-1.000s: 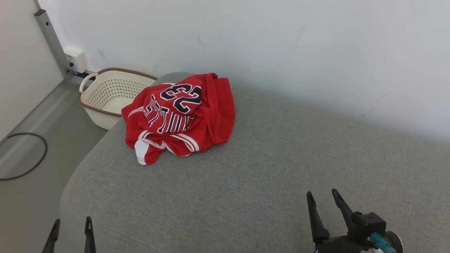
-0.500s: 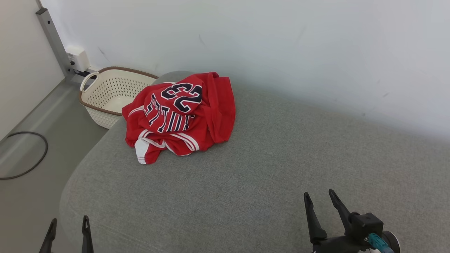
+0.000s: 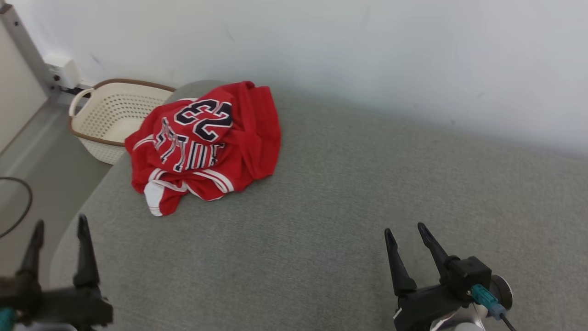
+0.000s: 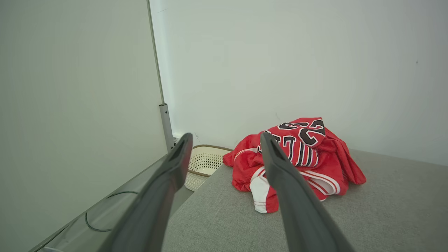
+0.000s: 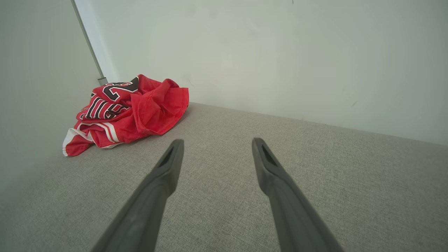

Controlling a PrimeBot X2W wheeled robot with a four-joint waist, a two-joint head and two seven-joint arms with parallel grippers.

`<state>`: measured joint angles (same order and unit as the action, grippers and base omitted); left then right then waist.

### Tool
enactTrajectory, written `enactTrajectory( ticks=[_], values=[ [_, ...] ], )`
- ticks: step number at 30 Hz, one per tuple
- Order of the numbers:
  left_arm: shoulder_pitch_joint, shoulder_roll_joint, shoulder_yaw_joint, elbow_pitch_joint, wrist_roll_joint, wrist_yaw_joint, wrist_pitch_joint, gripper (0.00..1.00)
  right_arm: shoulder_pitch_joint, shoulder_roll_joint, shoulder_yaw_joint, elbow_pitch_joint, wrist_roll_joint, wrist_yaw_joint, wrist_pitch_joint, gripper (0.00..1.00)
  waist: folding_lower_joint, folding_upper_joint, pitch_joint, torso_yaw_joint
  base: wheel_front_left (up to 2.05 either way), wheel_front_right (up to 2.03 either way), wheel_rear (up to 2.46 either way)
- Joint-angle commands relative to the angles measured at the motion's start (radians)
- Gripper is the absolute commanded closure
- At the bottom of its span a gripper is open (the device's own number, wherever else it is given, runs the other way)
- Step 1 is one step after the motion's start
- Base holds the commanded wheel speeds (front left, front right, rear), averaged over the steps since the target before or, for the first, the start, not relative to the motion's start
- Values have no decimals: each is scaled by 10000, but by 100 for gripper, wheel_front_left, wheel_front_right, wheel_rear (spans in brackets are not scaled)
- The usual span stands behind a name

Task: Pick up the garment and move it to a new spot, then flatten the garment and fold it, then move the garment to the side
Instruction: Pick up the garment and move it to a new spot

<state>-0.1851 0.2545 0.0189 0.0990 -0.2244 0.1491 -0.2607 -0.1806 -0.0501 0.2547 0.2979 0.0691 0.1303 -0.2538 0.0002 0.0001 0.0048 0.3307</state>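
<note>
The garment is a red jersey with dark numbers and white trim, crumpled in a heap at the far left corner of the grey cushion. The left wrist view shows the garment ahead, and the right wrist view has the garment at upper left. My left gripper stands open at the lower left, by the cushion's left edge, well short of the jersey. My right gripper is open at the lower right over bare cushion. Both hold nothing: left gripper, right gripper.
A cream perforated basket stands on the floor just left of the cushion's far corner, beside the jersey; the basket also appears in the left wrist view. A black cable loops on the floor. A white wall backs the cushion.
The head camera has turned, shifting the whole picture left and slightly up. My left gripper has risen further into the head view. The jersey lies as before.
</note>
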Motion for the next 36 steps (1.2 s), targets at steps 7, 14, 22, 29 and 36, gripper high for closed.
enactTrajectory(
  ticks=[7,14,22,29,36],
  values=[
    [-1865,687,484,1214,-818,-814,-24,0,-592,-8,338,-176,-4,8,-6,0,-2,-1,1126,-1503,0,0,0],
    [-3592,1515,659,2702,-1314,-1564,540,0,-1103,-6,378,-337,-14,8,-70,0,-2,-1,1920,-2611,0,0,0],
    [-5186,2227,479,4553,-1568,-2228,1130,0,-1439,-1,374,-442,105,8,-115,0,-2,-1,2546,-3541,0,0,0],
    [-6245,2686,-187,5837,-1617,-2633,1716,0,-1578,-4,392,-549,133,8,-115,0,-2,-1,2950,-4019,0,0,0],
    [-6826,3020,-921,6748,-1801,-2755,2304,0,-1717,-3,433,-678,166,8,-119,0,-2,-1,3160,-4222,0,0,0]
  ],
)
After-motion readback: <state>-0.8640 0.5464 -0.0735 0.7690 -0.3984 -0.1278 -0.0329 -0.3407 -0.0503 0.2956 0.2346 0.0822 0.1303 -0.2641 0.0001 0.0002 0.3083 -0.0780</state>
